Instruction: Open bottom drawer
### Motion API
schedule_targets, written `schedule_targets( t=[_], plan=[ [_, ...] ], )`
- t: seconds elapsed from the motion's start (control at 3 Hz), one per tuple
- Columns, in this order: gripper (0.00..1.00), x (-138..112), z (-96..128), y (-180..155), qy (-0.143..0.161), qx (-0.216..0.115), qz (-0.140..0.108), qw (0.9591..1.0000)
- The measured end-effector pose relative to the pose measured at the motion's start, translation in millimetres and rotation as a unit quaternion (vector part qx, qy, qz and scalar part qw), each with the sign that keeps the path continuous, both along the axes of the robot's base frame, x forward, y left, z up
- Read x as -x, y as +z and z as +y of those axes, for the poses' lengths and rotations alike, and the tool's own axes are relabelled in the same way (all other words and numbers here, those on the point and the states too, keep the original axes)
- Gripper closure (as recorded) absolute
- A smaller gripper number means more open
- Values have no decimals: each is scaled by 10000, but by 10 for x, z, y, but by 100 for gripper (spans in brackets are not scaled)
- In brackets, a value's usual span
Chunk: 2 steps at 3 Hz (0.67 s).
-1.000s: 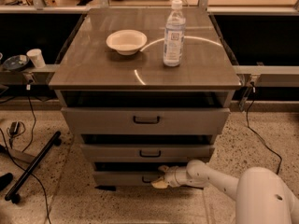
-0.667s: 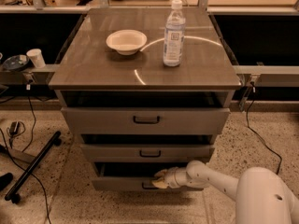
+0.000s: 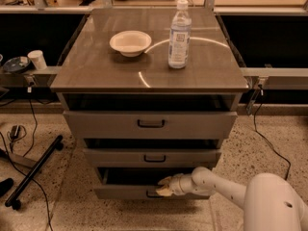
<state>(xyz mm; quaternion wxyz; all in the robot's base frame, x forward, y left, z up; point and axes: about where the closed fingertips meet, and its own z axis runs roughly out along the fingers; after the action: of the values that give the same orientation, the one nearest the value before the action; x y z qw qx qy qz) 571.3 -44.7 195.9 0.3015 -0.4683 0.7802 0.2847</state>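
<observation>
Gripper (image 3: 162, 187), low at the foot of the cabinet (image 3: 96, 76), is clamping the loop handle (image 3: 153, 194) of the bottom drawer (image 3: 122, 192), which is standing slightly out beneath the middle drawer (image 3: 115, 157). The pull appears underway; the next move calls for a straight, level draw outward.

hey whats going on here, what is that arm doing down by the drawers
A robot arm reaches in from the lower right, and its gripper is at the handle of the bottom drawer of a grey cabinet. That drawer stands a little way out, with a dark gap showing above its front, so it is only partly open. A bowl and a water bottle stand on the cabinet top, well away from the arm.
</observation>
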Motion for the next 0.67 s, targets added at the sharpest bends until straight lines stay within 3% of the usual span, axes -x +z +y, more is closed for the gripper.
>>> schedule_targets(
  t=[0.33,0.67],
  plan=[
    [100,119,-20,-22,-88,-54,74,9999],
    [81,231,-48,-25,-162,-94,140,9997]
  ],
)
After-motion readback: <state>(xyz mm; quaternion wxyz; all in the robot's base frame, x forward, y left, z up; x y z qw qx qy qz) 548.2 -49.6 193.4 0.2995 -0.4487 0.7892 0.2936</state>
